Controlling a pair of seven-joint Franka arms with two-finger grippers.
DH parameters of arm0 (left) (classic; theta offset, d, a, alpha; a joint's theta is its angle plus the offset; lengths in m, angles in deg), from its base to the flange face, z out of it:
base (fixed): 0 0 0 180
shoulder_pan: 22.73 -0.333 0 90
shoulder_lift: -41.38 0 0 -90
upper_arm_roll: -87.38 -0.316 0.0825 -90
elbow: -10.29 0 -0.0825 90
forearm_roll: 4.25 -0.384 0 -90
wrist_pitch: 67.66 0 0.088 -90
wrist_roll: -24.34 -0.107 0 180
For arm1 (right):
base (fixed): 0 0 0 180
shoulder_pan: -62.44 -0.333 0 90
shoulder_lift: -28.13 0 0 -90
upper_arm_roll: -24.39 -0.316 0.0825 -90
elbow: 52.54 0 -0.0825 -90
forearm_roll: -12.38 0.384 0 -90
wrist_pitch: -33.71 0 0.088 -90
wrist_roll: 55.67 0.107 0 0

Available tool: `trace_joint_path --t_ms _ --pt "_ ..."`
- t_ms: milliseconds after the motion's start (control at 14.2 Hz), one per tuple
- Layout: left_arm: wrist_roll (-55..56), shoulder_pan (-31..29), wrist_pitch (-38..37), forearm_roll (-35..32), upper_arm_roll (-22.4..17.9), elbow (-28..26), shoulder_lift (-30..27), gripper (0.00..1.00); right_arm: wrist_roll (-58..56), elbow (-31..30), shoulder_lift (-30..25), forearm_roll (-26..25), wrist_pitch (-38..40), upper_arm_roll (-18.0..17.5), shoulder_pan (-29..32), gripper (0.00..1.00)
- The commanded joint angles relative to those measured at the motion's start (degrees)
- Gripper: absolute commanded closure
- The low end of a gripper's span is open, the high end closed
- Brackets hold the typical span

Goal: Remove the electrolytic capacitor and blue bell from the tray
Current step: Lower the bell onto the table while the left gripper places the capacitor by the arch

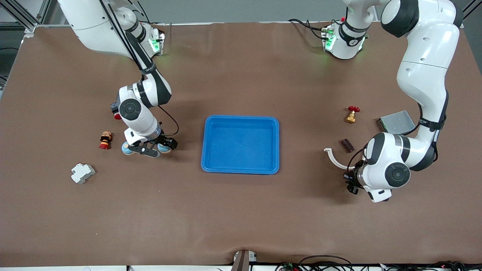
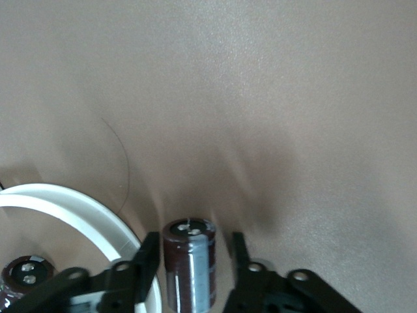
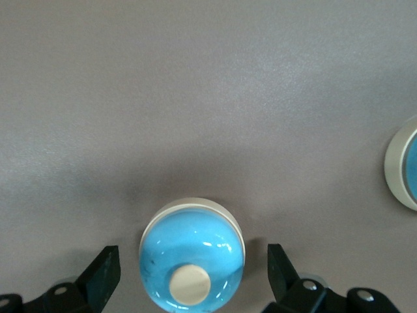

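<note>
In the left wrist view a dark brown capacitor [image 2: 189, 264] with a grey stripe lies on its side on the table between my left gripper's [image 2: 193, 261] fingers. One finger [image 2: 147, 259] is close against it and a gap shows at the other, so the gripper is open. In the front view this gripper [image 1: 353, 183] sits low under its wrist and hides that capacitor. My right gripper [image 3: 192, 268] is open around a blue bell [image 3: 192, 255] with a white button, touching neither side. In the front view the right gripper [image 1: 147, 150] is low over the table with blue bells [image 1: 164, 148] showing beside the hand.
A blue tray [image 1: 241, 119] sits mid-table. Near the left gripper lie a white curved strip [image 1: 334, 158], a second capacitor [image 2: 23, 274], a brass valve [image 1: 351, 115] and a grey metal box [image 1: 397, 122]. A white breaker [image 1: 83, 173] and a red-yellow part [image 1: 106, 140] lie near the right gripper.
</note>
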Motion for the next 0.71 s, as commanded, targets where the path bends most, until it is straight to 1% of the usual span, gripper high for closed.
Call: trace_joint_path --t_ms 0,494,636 --pt "-0.73 0.01 0.41 -1.27 -0.01 0.42 0.08 0.00 -0.97 -0.10 -2.06 0.36 1.52 -0.68 0.82 0.00" --pt "-4.16 -0.34 0.23 -1.18 -0.18 1.30 -1.85 0.00 -2.37 0.69 -7.86 0.36 11.19 -0.76 0.91 0.00" --pt "-5.13 -0.69 -0.38 -1.09 -0.18 2.18 -2.37 0.00 -3.60 1.83 -8.83 0.36 14.17 -0.59 1.09 0.00"
